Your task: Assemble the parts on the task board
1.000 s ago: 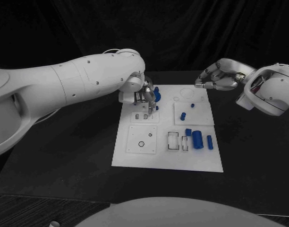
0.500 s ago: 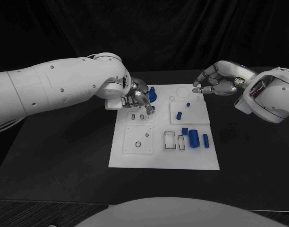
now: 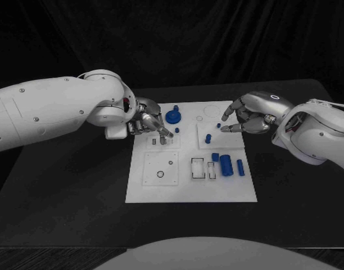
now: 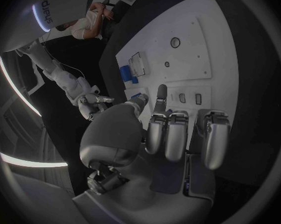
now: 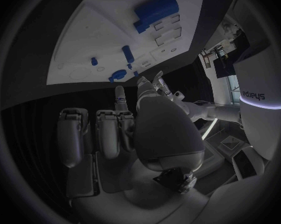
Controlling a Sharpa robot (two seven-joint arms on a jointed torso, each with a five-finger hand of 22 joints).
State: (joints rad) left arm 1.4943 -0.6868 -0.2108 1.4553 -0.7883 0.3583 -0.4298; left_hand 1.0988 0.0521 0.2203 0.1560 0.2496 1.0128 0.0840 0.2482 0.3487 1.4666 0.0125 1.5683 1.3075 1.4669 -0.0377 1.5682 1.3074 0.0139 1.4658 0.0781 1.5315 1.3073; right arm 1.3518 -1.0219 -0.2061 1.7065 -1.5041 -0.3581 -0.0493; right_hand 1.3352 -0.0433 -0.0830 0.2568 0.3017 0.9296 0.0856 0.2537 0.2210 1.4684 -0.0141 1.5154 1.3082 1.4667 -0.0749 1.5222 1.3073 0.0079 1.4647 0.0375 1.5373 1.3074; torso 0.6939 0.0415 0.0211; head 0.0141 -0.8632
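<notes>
Item 1: white rectangular plastic task board (image 3: 184,191), flat on the black table (image 3: 58,185), lying between my two hands.

Item 2: left silver many-fingered hand (image 3: 145,122), at the board's left edge near its far end. Its fingers are curled in, with fingertips (image 3: 164,135) over two small slots; I cannot tell whether anything is pinched there. From the left wrist view one finger (image 4: 160,95) reaches out toward those slots.

Item 3: right silver hand (image 3: 243,117), over the board's far right edge, fingers bent and apart, nothing visibly held.

Item 4: round blue plastic knob-like part (image 3: 173,116), just beside the left hand's fingers, on the side toward the right hand.

Item 5: small blue upright peg (image 3: 208,137), near the right hand's fingertips, toward me.

Item 6: cluster of blue cylindrical plastic parts (image 3: 226,165), closer to me than either hand, beside two rectangular recesses (image 3: 198,167).

Handling, in my judgement: the parts look light, rigid and smooth, so likely slippery under metal fingertips. I would take cylinders across their middle from opposite sides, and the peg near its top, with a gentle squeeze.
</notes>
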